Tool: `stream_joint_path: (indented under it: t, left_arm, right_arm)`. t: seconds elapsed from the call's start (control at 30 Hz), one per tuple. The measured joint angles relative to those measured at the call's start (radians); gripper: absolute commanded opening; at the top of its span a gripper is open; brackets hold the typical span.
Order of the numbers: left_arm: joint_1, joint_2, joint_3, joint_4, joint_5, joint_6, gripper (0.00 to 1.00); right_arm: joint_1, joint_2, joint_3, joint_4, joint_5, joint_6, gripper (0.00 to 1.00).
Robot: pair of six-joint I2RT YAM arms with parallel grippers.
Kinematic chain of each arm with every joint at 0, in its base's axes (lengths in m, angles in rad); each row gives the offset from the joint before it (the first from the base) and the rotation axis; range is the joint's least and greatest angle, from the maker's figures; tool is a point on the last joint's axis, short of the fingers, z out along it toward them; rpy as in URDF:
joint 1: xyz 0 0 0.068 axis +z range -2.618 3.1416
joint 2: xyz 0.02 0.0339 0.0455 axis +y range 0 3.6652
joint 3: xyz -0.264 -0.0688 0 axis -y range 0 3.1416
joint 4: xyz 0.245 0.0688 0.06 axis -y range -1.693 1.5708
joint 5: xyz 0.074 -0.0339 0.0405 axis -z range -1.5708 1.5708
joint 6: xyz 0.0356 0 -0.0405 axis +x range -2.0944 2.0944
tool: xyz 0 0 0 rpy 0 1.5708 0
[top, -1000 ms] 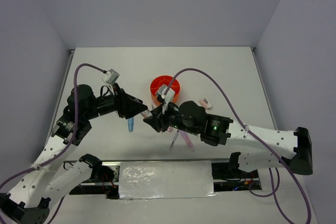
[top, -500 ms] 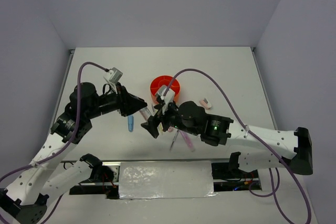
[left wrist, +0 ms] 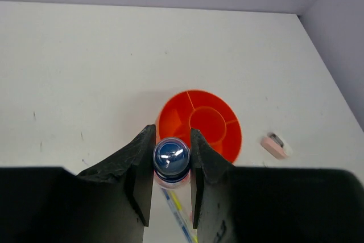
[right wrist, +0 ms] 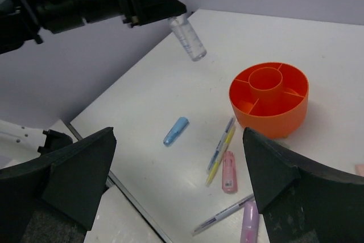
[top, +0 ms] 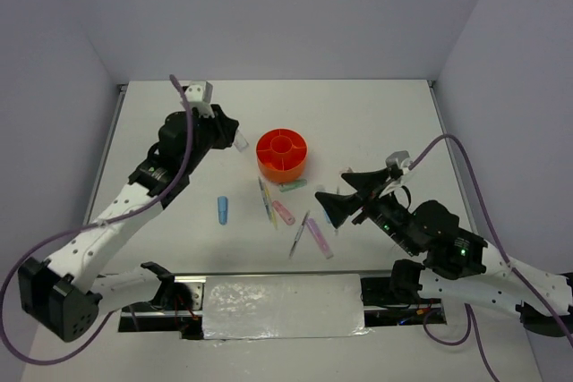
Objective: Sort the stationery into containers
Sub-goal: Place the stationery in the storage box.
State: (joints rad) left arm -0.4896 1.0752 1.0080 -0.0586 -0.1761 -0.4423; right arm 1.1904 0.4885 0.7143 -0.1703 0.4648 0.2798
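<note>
Marker first: a stubby marker [left wrist: 172,159] is clamped between the two black fingers of our left gripper [left wrist: 172,138] and held in the air. Through the left wrist camera we see it end-on, with a round blue end facing us, so its long axis runs straight out along the fingers. From the right wrist camera, its clear body juts past the fingertips and slants down toward the table. It hangs to the left of the orange organiser [top: 283,165], near it but not touching.

Our right gripper [top: 338,196] hovers over the right part of the table, fingers spread wide apart.

The organiser stands upright, a round centre cup ringed by wedge compartments. On the white table [top: 376,123] in front of it lie:
- a blue marker [top: 223,210]
- two thin pens [top: 266,201] side by side, pointing toward the organiser
- a pink marker [top: 283,213]
- a green marker [top: 292,186] at the organiser's base
- a lilac marker [top: 319,237]
- another thin pen [top: 298,234]

A pink-white eraser [left wrist: 276,145] lies to the organiser's right. Pale grey walls [top: 286,6] close in the table on three sides.
</note>
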Motion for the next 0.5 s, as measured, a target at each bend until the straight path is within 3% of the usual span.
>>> stream_joint_path:
  t: [0.2,0.5]
  left_arm:
    - [0.0,0.241,0.02,0.209,-0.009,0.06,0.0]
    - [0.0,0.445,0.127,0.285,0.023,0.104,0.0]
  right_arm:
    - [0.0,-0.055,0.0,-0.12,0.005,0.047,1.0]
    - [0.0,-0.136,-0.004,-0.19,-0.006,0.084,1.0]
